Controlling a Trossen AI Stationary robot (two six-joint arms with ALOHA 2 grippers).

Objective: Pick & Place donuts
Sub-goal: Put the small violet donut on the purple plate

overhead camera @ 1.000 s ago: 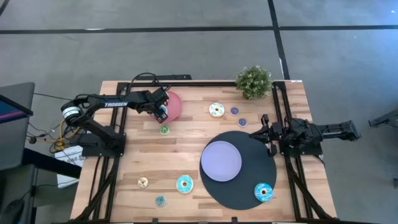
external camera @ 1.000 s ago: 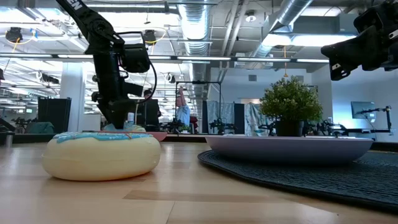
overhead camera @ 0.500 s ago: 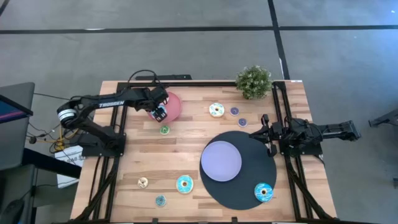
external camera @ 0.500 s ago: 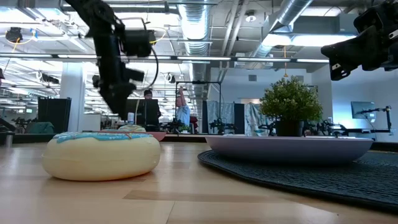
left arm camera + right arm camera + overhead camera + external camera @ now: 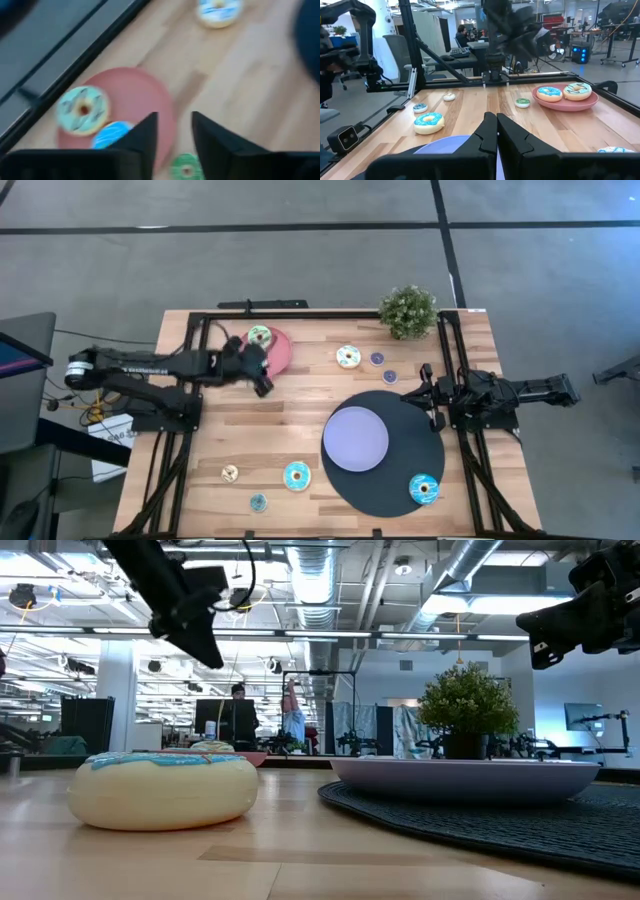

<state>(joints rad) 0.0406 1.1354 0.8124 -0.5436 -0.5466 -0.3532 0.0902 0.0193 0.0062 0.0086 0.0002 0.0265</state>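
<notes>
My left gripper (image 5: 263, 385) (image 5: 172, 117) hangs open and holds nothing, just off the near edge of the pink plate (image 5: 281, 352). On that plate lie a pale teal donut (image 5: 82, 110) (image 5: 259, 336) and a blue donut (image 5: 112, 135). A small green donut (image 5: 186, 167) lies on the wood below the fingers. More donuts rest flat on the table: a cream-and-teal one (image 5: 348, 357), two small purple ones (image 5: 377, 359), a yellow one (image 5: 230, 473) and teal ones (image 5: 296, 476). My right gripper (image 5: 428, 395) (image 5: 496, 131) waits shut at the right edge.
A lavender plate (image 5: 355, 438) sits on a dark round mat (image 5: 400, 480), which also carries a teal donut (image 5: 424, 488). A potted plant (image 5: 408, 310) stands at the far right. Black frame rails (image 5: 450, 360) run along the table's sides.
My left gripper has risen off the pink plate, swinging slightly toward the near edge. The blue donut that sat at its fingertips now lies on the plate. The pale teal donut, hidden under the arm before, is now uncovered.
</notes>
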